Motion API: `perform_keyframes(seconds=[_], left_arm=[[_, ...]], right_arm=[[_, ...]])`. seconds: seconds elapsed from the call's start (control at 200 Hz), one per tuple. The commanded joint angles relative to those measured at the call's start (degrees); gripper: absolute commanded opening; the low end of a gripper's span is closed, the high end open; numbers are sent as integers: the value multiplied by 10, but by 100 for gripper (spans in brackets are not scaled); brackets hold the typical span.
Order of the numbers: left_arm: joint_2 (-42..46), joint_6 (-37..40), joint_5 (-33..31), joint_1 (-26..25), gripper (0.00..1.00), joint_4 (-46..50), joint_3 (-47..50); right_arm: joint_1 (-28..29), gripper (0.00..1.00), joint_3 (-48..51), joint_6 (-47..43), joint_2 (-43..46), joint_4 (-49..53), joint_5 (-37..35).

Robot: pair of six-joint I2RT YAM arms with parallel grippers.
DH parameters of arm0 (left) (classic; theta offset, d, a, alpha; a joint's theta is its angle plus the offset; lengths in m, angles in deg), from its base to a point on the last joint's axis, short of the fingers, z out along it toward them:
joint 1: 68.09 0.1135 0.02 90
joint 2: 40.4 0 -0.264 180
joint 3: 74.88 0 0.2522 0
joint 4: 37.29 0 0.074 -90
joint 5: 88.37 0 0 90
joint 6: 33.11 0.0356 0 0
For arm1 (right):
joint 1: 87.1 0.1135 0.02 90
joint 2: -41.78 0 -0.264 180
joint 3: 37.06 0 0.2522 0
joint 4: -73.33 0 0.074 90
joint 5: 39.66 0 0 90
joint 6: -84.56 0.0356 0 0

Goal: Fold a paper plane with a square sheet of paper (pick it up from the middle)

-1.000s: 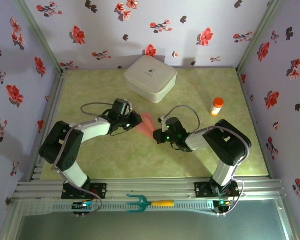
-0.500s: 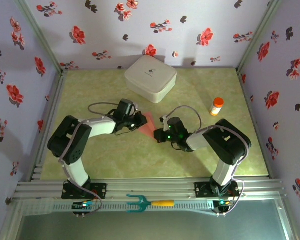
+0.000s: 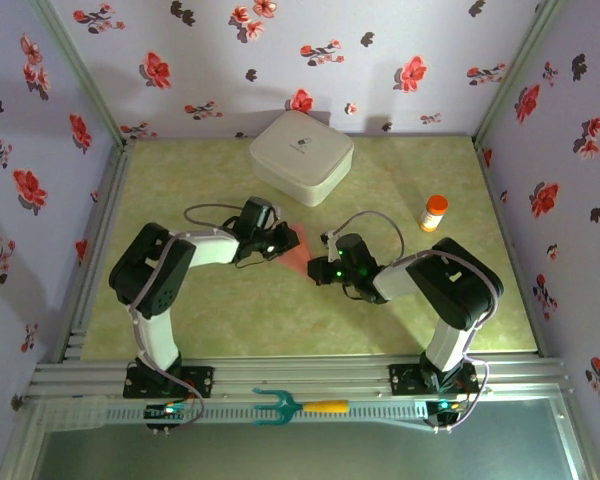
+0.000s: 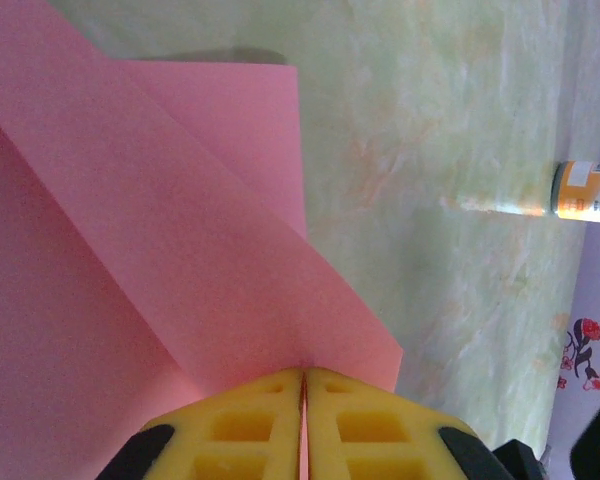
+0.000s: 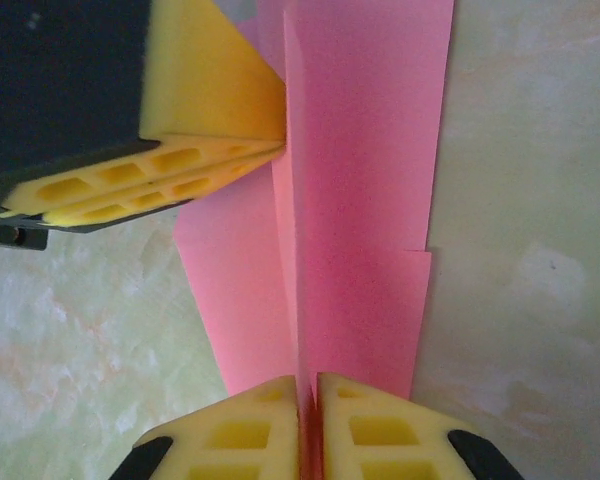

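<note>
Mid-fold. The sheet of paper [image 3: 296,252] lies mid-tabletop [image 3: 230,310] between the arms, creased into overlapping layers with a raised centre ridge. No pointed dart yet, so I'd say the nose and wing folds are left. Left end effector [image 4: 303,375] is up against the paper. Right end effector [image 5: 310,385] is clamped on the ridge from the opposite side. Paper is thin, matte pink. Pads [image 4: 240,425] are yellow ribbed foam. Tabletop is glossy green marble print.

A white rounded box [image 3: 301,157] sits at the far middle of the green marbled table [image 3: 210,320]. An orange-capped bottle [image 3: 434,213] stands upright toward the right, well apart from the box. A teal fork-shaped tool [image 3: 292,406] with a yellow handle lies on the near metal rail [image 3: 300,376]. Flowered walls [image 3: 280,60] enclose the table.
</note>
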Motion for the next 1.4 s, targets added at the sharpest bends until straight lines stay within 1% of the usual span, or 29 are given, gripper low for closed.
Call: perform_keyframes(seconds=[0.0, 0.135, 0.28, 0.34, 0.41, 0.645, 0.875, 0.98, 1.145, 1.395], left_arm=[[-12, 3, 7, -4, 11, -7, -15], [-20, 3, 12, -4, 11, -7, -20], [-22, 7, 14, -5, 13, -8, -23], [-23, 9, 16, -4, 13, -8, -23], [-26, 11, 19, -5, 13, -8, -24], [-38, 12, 32, -5, 13, -11, -30], [-38, 12, 31, -5, 14, -9, -30], [-35, 16, 23, -5, 15, -1, -28], [-40, 22, 23, -5, 16, 5, -36], [-52, 23, 26, -5, 15, 3, -39]], right_arm=[[-5, 15, -6, 9, -7, 20, 12], [-6, 13, -12, 9, -8, 29, 14], [-6, 8, -11, 13, -10, 29, 11], [-6, 8, -12, 14, -10, 31, 11], [-6, 14, -14, 14, -12, 34, 9], [-6, 13, -24, 13, -7, 53, 15], [-8, 8, -26, 21, -12, 59, 11], [-10, 4, -27, 24, -14, 63, 10], [-15, 1, -32, 32, -20, 68, 19], [-19, 0, -29, 42, -24, 67, 18]])
